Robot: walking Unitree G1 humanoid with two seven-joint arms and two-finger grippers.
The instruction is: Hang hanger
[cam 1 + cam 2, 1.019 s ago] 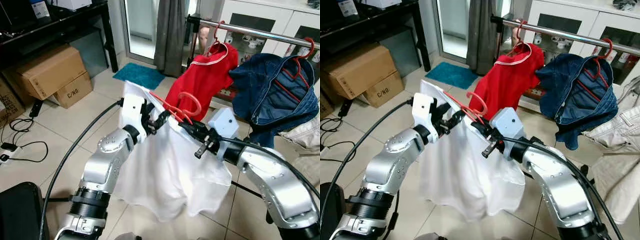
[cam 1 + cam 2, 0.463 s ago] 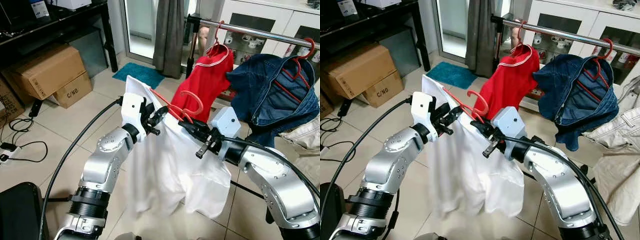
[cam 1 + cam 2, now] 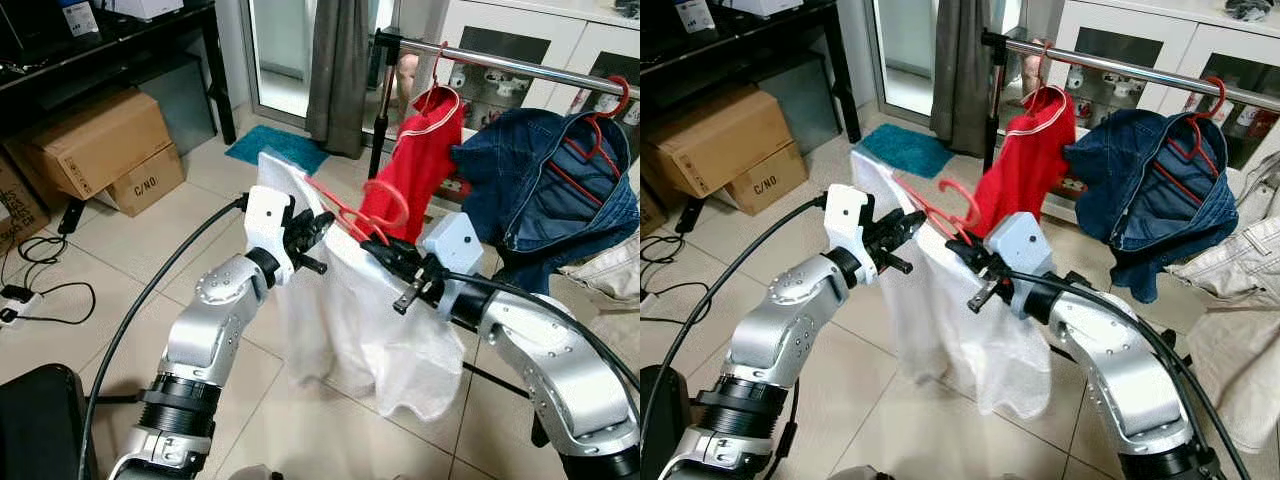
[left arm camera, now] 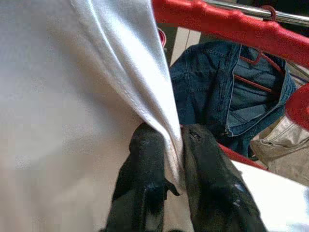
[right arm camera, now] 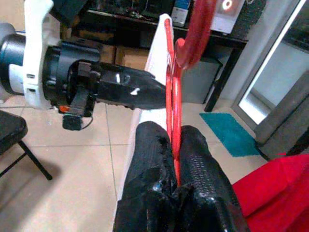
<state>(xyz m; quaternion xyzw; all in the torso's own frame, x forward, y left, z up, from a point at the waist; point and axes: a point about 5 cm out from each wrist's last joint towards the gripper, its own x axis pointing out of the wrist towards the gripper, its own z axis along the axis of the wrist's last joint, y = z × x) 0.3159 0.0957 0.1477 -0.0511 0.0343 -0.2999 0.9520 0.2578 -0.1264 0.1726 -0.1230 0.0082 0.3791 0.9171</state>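
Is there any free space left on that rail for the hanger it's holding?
Yes: bare rail runs between the red shirt and the denim jacket. Right of the jacket it is crowded. The red hanger with the white shirt is off the rail.

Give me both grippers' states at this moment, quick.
Left gripper: closed, pinching the top edge of the white shirt.
Right gripper: closed on the red hanger that carries the shirt.
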